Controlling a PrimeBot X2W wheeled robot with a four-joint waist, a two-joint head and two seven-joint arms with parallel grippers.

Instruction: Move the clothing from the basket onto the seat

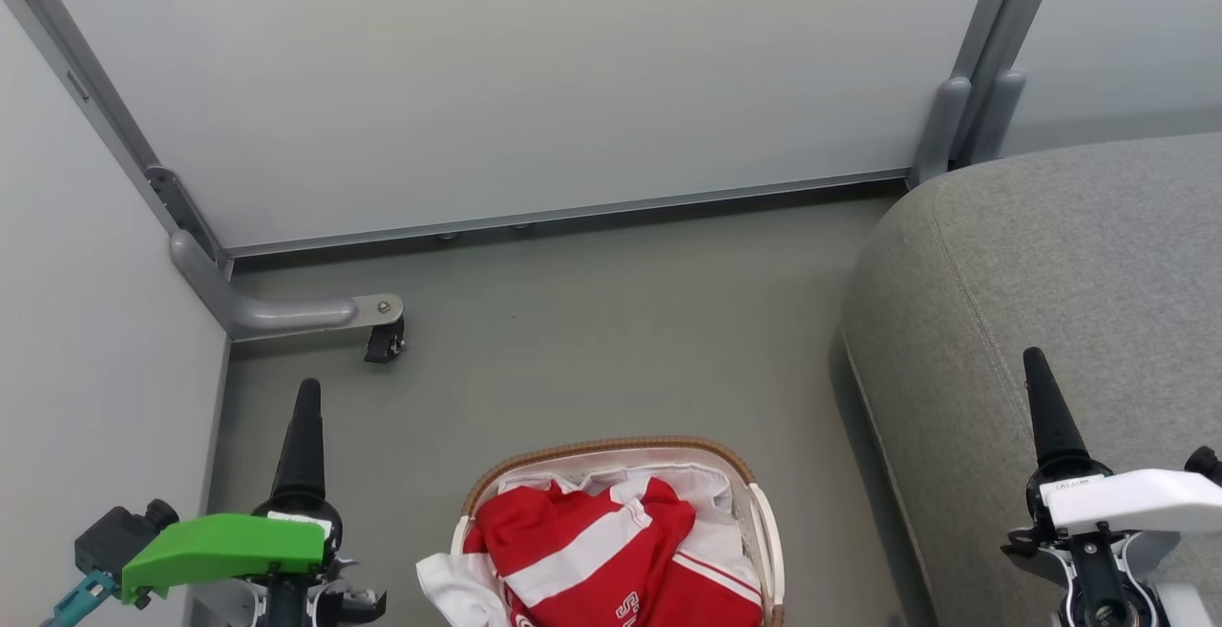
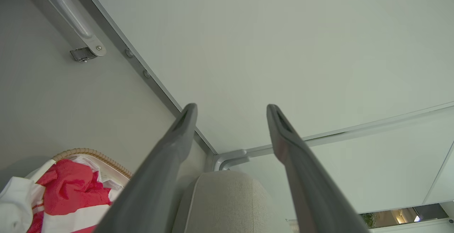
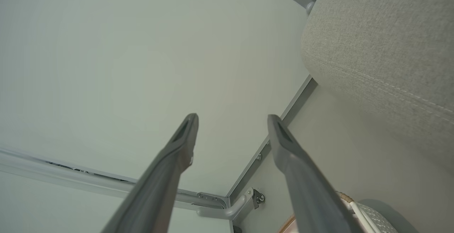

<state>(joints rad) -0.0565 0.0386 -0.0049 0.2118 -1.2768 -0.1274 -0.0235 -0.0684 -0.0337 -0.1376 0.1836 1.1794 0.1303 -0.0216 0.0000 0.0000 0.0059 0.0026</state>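
Observation:
The basket stands on the floor at the bottom centre of the head view, brown rim around a white liner. The clothing, red with white stripes, is piled inside it and also shows in the left wrist view. The seat, a grey woven cushion, lies to the basket's right. My left gripper hangs left of the basket, open and empty. My right gripper hovers over the seat's near part, open and empty.
Pale partition panels close off the back and left. A grey frame foot with a caster juts onto the floor behind my left gripper. White clothing drapes over the basket's left rim.

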